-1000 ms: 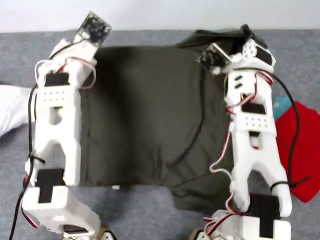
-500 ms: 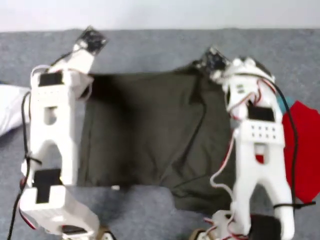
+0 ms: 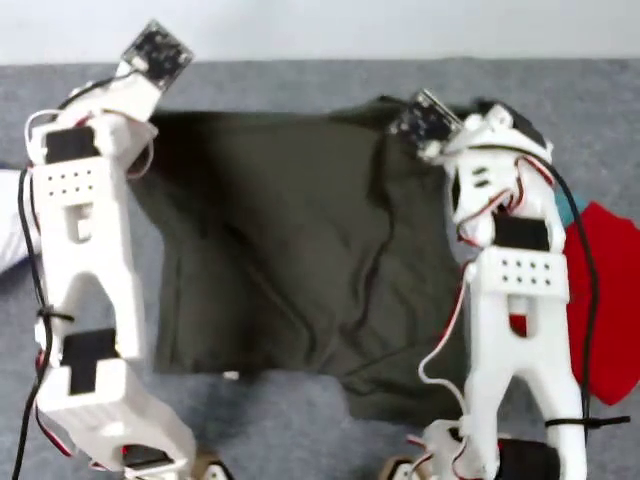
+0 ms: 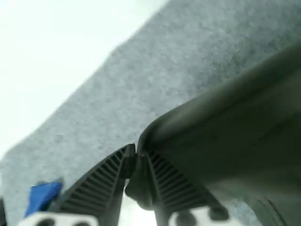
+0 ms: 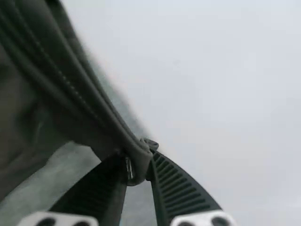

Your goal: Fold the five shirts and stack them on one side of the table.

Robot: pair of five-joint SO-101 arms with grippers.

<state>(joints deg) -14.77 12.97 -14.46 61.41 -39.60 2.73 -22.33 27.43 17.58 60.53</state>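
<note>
Dark green shirt (image 3: 290, 250): spread wrinkled across the middle of the table between the two arms, with a long crease running down it.
Left hand (image 4: 135, 153): clamped tight on a folded corner at the shirt's far left, and the cloth bulges out just past the fingertips.
Right hand (image 5: 138, 157): pinched shut on the stitched edge at the shirt's far right, and the fabric drapes away from it.
Table (image 3: 300, 85): covered in a grey, felt-like material, with a bare strip beyond the shirt.
Red cloth (image 3: 605, 300): at the right edge, partly behind the right arm.
White cloth (image 3: 8, 225): peeking in at the left edge.
Room: a plain white surface (image 3: 320, 25) lies beyond the table's far edge.
</note>
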